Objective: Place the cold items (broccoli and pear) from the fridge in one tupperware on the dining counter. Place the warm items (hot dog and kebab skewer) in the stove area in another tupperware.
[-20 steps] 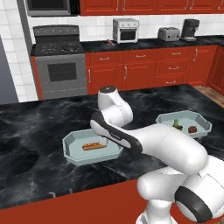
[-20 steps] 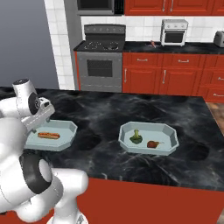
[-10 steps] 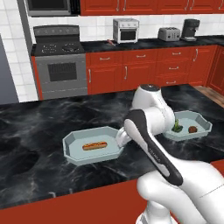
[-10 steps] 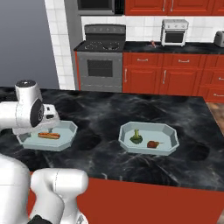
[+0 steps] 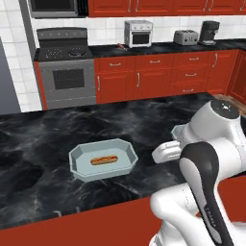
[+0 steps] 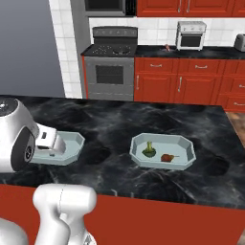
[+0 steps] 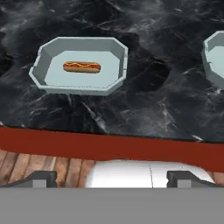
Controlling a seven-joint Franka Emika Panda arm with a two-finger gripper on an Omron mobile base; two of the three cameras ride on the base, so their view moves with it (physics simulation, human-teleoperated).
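Gripper (image 7: pixel 109 177) stood wide open, empty. Hot dog (image 7: pixel 82 67) lay in tupperware (image 7: pixel 52 83); likely soft, light — would grasp across its middle.

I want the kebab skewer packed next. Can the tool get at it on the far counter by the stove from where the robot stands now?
Probably not. The small reddish item that may be the kebab skewer lies on the far counter, across the dining counter and floor. The open tool is back near the robot.
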